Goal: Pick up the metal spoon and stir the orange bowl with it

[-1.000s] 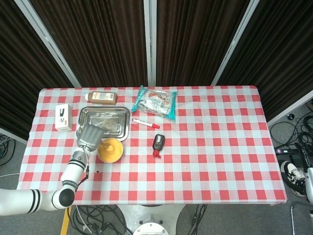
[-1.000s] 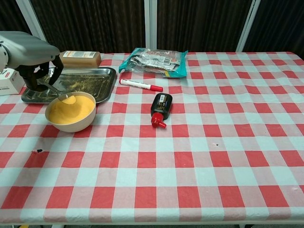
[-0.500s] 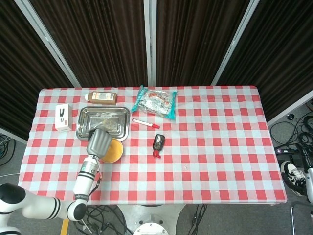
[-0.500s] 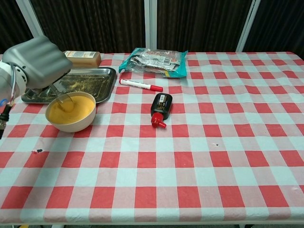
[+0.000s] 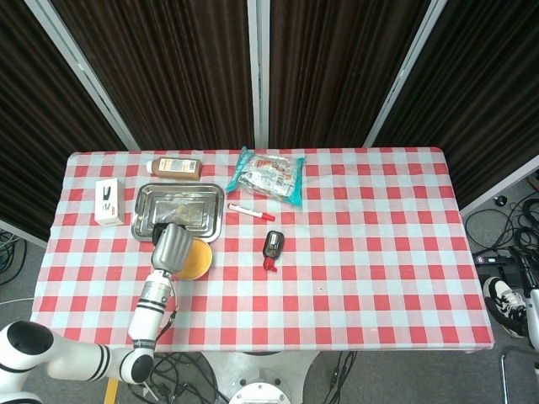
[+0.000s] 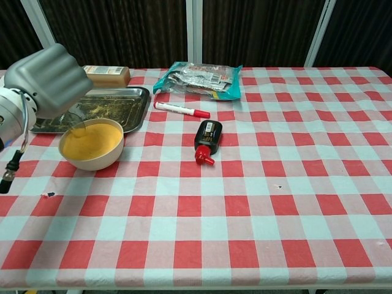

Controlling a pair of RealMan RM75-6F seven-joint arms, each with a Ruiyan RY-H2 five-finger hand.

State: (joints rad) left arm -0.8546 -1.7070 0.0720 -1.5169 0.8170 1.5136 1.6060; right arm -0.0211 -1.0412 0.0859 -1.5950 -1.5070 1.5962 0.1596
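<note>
The big table [image 6: 257, 202] had a red and white checked cloth. A shiny metal tray [image 5: 179, 209] lay just behind the orange bowl [image 6: 92, 144]. A crinkly snack bag [image 5: 269, 174] lay further back, to the right of the bowl. The left hand [image 6: 49, 79] was grey and hung over the bowl's back left edge. Its fingers were curled shut around the spoon. The bowl was round, cream outside and orange inside. Only a thin bit of the metal spoon [image 6: 78, 125] showed, dipping into the bowl under the hand.
</note>
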